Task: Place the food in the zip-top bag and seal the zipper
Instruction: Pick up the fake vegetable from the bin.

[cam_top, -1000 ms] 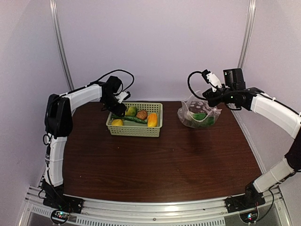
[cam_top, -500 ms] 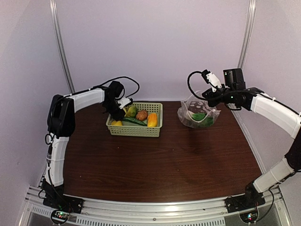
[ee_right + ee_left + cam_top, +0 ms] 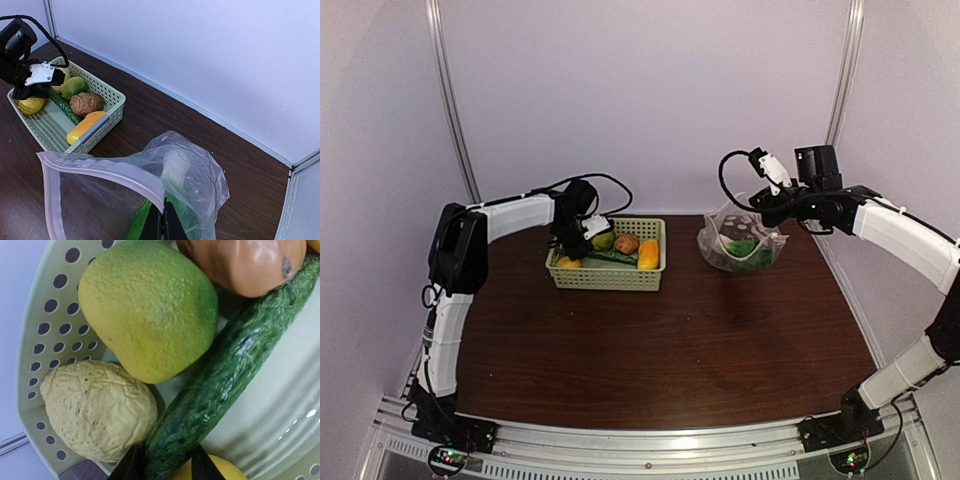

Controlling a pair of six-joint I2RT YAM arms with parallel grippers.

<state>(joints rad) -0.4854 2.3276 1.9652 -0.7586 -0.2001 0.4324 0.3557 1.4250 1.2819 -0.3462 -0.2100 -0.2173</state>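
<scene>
Fingertips of the left gripper (image 3: pixel 167 466) straddle one end of one dark green bumpy toy cucumber (image 3: pixel 227 370); whether they squeeze it I cannot tell. Its long axis runs from 7 to 1 o'clock in the left wrist view, roughly 9 to 3 overhead. It lies in one pale green perforated plastic basket (image 3: pixel 608 278) at 11 o'clock on the dark brown wooden table (image 3: pixel 660 350). It is one of six food pieces there, beside a yellow-green round fruit (image 3: pixel 150 310), a beige wrinkled lump (image 3: pixel 97 410), a brown knobbly piece (image 3: pixel 245 262), a yellow rounded piece (image 3: pixel 567 262) and an orange-yellow block (image 3: pixel 648 254). At 2 o'clock, the right gripper (image 3: pixel 164 225) is clamped on the rim of one crinkly clear plastic zip-top bag (image 3: pixel 195 170), mouth gaping upward, its pale lilac zipper strip (image 3: pixel 100 169) curving across. Green food (image 3: pixel 136 227) sits inside, count unclear.
</scene>
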